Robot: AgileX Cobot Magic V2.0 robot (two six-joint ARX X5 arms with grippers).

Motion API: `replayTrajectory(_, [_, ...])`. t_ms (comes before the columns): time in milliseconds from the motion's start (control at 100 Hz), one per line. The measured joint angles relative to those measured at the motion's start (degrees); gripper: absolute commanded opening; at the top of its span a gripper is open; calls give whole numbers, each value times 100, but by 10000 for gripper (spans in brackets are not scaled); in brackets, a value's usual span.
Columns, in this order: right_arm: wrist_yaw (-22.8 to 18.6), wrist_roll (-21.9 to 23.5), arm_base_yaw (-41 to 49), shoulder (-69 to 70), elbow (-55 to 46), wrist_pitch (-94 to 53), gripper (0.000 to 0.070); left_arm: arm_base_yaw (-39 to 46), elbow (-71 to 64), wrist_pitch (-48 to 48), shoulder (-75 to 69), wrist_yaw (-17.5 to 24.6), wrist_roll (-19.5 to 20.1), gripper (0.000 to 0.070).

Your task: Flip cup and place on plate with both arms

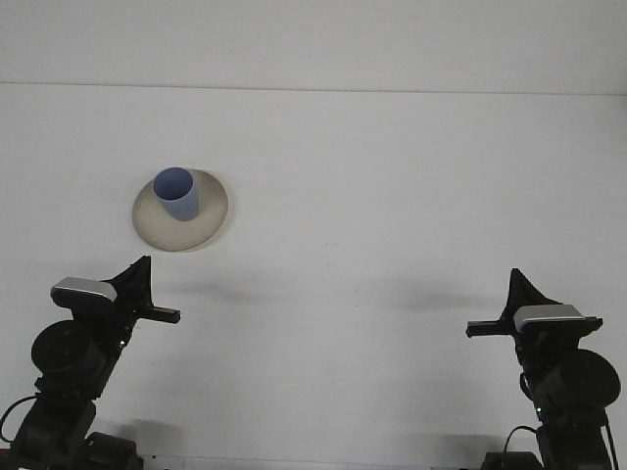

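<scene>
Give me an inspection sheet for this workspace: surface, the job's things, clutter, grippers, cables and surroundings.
Surface: white table, bare apart from the job's things.
Job's things: blue cup stands mouth up on the beige plate, far left.
Clutter: nothing seen.
Grippers: left gripper shut, near left, short of the plate; right gripper shut, near right; both hold nothing.
Cables: a dark cable loops by the left arm's base.
Surroundings: plain white wall behind the table.
</scene>
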Motion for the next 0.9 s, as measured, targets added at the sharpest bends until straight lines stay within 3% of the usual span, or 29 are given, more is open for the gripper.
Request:
replayTrajectory(360, [0, 0, 0, 0, 0, 0, 1, 87, -153, 144, -452, 2, 33, 10])
replayTrajectory(600, [0, 0, 0, 0, 0, 0, 1, 348, -1486, 1322, -1432, 2, 35, 10])
replayTrajectory(900, [0, 0, 0, 0, 0, 0, 1, 691, -2804, 1333, -2789, 0, 37, 10])
